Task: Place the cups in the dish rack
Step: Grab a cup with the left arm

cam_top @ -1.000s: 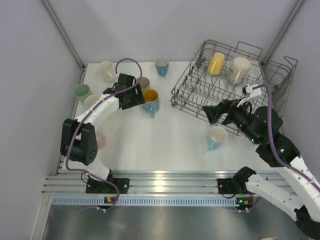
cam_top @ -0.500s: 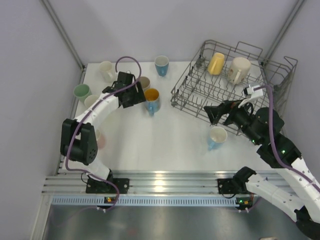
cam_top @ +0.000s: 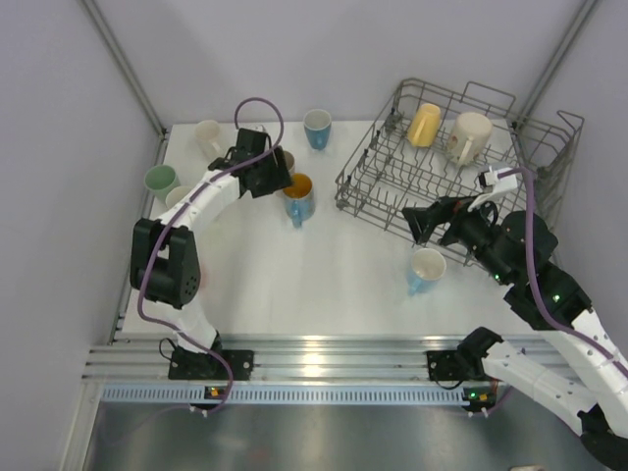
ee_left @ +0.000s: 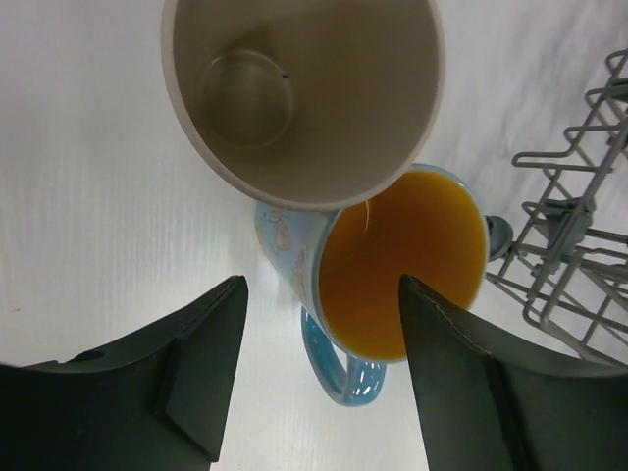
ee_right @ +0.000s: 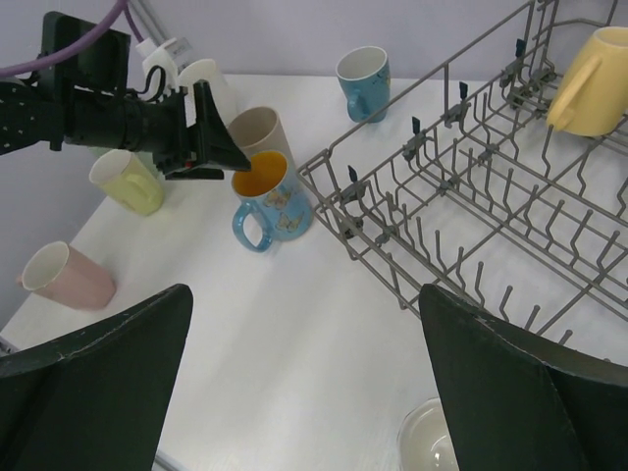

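I am looking through the left wrist camera at the beige tumbler (ee_left: 304, 88), standing upright with its glossy round mouth open to me, though its far rim is running off the top of the picture. The left gripper (ee_left: 322, 285) is hanging spread wide and holding nothing. One of its dark fingers is reaching over the blue mug (ee_left: 402, 265) with the orange inside, which is sitting just beside the tumbler; whether they touch I cannot tell. Overhead, that gripper is hiding nearly all of the tumbler. The right gripper (ee_right: 304, 294) is also gaping wide and empty, hovering by the near edge of the dish rack (cam_top: 392, 186), a grey wire basket with upright tines sitting at the far right of the table (cam_top: 324, 275). Only the top view is showing me both cups in it, a yellow mug (cam_top: 425, 124) and a cream mug (cam_top: 469, 135); the right wrist camera is cropping the yellow one and missing the cream. A white-lined blue cup (cam_top: 425, 268) is standing just outside the rack, cut down to a rim in that wrist view. The pink cup (ee_right: 69, 278) is showing plainly there, while overhead the left arm (cam_top: 162, 265) is covering most of it.
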Robot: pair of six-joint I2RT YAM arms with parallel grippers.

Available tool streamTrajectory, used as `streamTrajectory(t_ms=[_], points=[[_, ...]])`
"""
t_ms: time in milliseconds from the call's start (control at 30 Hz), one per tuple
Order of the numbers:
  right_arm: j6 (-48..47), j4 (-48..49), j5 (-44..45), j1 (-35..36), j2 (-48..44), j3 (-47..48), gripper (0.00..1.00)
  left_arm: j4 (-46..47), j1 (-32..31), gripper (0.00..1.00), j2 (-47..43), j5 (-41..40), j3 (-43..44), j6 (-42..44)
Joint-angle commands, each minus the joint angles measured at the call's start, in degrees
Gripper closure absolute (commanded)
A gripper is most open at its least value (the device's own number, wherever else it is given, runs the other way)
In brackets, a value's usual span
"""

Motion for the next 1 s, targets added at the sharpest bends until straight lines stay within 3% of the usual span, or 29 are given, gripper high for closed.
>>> streamTrajectory(t_ms=[0,267,667,967], points=[[-1.01,-0.52,1.56,0.52,-0.95,1.43,0.01,1.43,0.08,0.32,2.58,1.82,1.95,-0.40],[-1.37,-0.34,2.17,0.52,-0.87,0.64,0.01,1.43,-0.10,0.39,4.95,2.70,1.16,-0.13],[-0.67,-0.43,1.65,0.52,-0.61,0.46,0.01,1.35,-0.10,0.98,-0.13,4.11,-4.63,0.40],[2.14,3.78,-5.81,0.43,1.33,-1.82,0.01,1.43,-0.01,1.00,-10.16,9.11,-8.68,-2.50]])
